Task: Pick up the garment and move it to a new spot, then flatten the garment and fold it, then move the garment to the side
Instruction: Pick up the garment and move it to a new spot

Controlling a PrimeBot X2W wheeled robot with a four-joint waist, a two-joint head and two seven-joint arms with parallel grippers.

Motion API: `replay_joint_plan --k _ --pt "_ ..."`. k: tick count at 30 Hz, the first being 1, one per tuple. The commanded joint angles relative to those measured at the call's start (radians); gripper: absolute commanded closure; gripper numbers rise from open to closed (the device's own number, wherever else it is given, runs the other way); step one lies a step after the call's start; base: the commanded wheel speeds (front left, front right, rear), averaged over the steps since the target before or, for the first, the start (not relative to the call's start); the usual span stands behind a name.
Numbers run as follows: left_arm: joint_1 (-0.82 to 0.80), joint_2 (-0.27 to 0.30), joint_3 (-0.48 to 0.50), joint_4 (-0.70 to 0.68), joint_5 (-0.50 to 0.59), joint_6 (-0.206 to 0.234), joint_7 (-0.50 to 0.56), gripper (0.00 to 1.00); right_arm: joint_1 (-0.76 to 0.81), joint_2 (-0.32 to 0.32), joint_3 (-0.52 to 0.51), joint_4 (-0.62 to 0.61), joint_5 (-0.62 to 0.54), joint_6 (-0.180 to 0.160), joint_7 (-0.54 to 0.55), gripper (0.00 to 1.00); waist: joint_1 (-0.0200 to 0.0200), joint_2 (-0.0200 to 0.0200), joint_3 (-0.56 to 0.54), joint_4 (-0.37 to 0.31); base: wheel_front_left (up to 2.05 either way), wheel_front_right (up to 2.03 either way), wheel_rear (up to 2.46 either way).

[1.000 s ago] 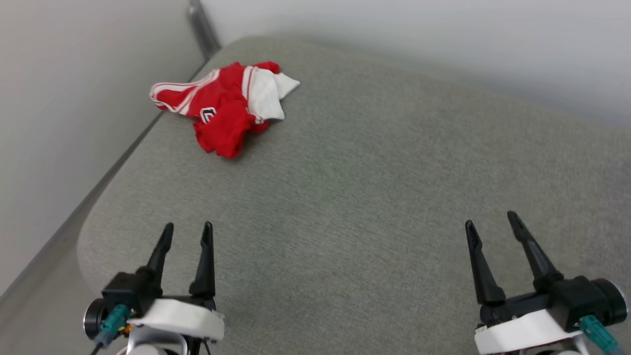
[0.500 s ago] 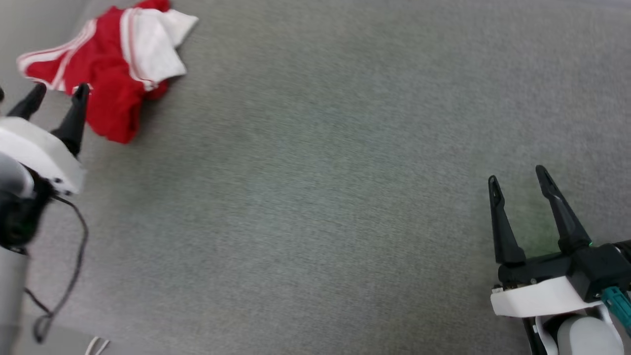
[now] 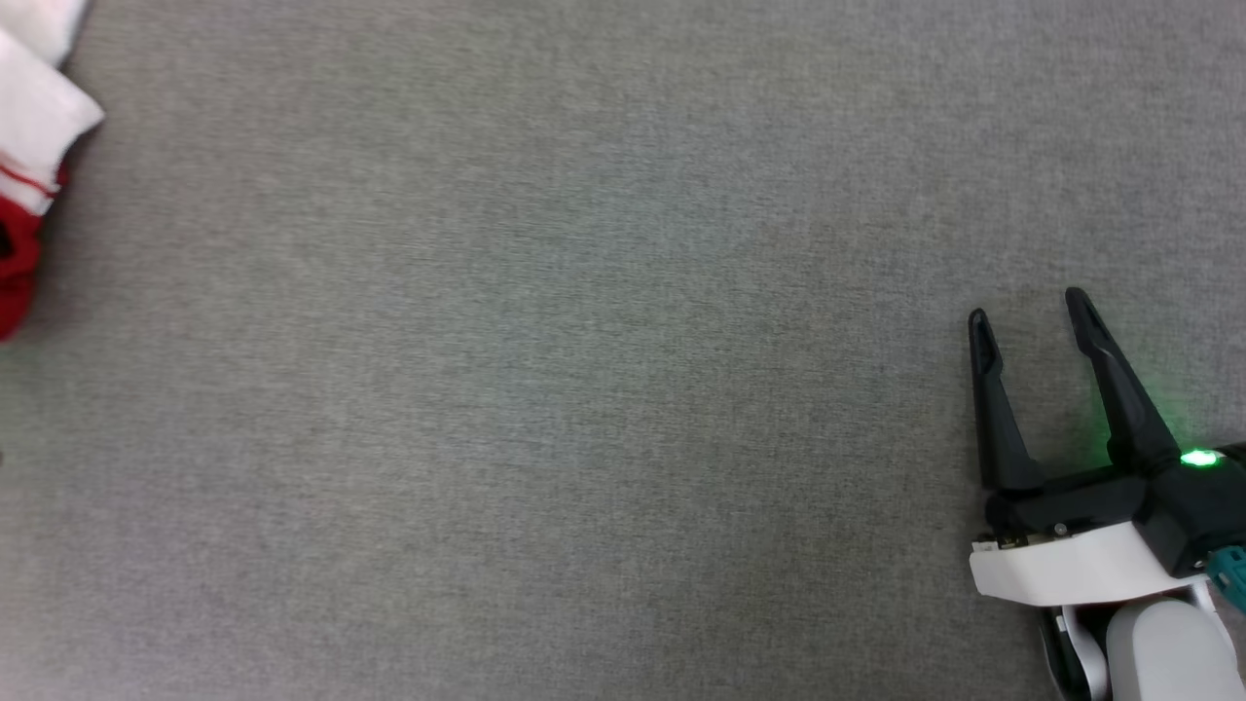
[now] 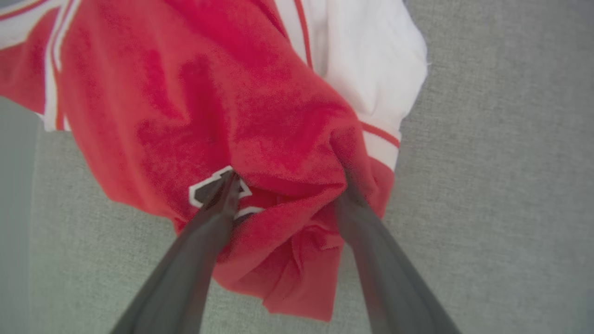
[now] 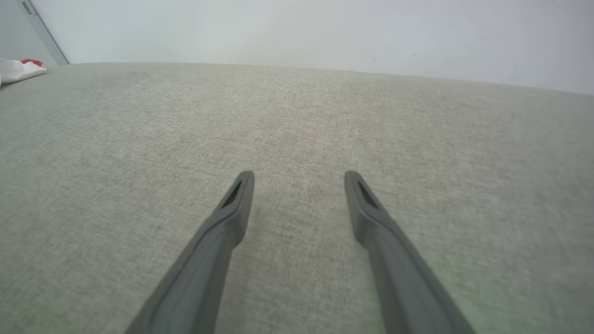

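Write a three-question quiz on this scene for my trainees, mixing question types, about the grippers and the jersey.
1. True or false: the right gripper holds the garment.
2. The left gripper is: A) shut on a white sleeve; B) open, astride a bunched red fold; C) open over bare cushion.
3. What colour is the padded surface beneath the garment?
Key: 1 false, it is open and apart from the garment; 2 B; 3 grey.
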Motion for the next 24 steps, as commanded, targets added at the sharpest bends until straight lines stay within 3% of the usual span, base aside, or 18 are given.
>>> replay_joint_plan --k 1,3,4,5,6,10,24 --pt "-0.022 0.013 -0.003 0.027 0.006 0.001 -0.002 0.0 -0.009 0.0 -0.009 0.007 0.006 -0.001 -0.001 0.0 -0.0002 0.0 0.026 -0.022 0.0 0.0 0.0" --pt "-0.025 -0.001 -0.012 0.059 -0.006 0.001 0.014 0.0 -0.008 -0.001 -0.013 0.01 0.007 -0.001 0.0 0.0 -0.0002 0.0 0.035 -0.022 0.0 0.0 0.0" --pt "-0.026 -0.008 -0.016 0.073 -0.01 0.001 0.017 0.35 -0.007 -0.001 -0.018 0.012 0.01 -0.001 0.0 0.0 -0.0002 0.0 0.038 -0.02 0.0 0.0 0.0" --pt "-0.026 -0.014 -0.02 0.087 -0.012 0.001 0.019 0.78 -0.007 -0.001 -0.02 0.012 0.01 -0.001 0.002 0.0 -0.0002 0.0 0.04 -0.019 0.0 0.0 0.0" --pt "-0.026 -0.018 -0.028 0.094 -0.013 0.0 0.019 1.0 -0.006 -0.001 -0.022 0.014 0.01 -0.001 0.002 0.0 -0.0002 0.0 0.04 -0.018 0.0 0.0 0.0" --pt "-0.027 -0.033 -0.067 0.104 -0.032 -0.002 -0.009 1.0 -0.005 0.0 -0.018 0.029 0.003 -0.001 0.002 0.0 -0.0002 0.0 0.018 -0.001 0.0 0.0 0.0" --pt "0.0 0.056 -0.13 -0.013 -0.053 -0.001 -0.234 1.0 0.052 0.0 -0.029 0.095 0.033 -0.001 -0.002 0.0 -0.0002 0.0 -0.25 0.025 0.0 0.0 0.0"
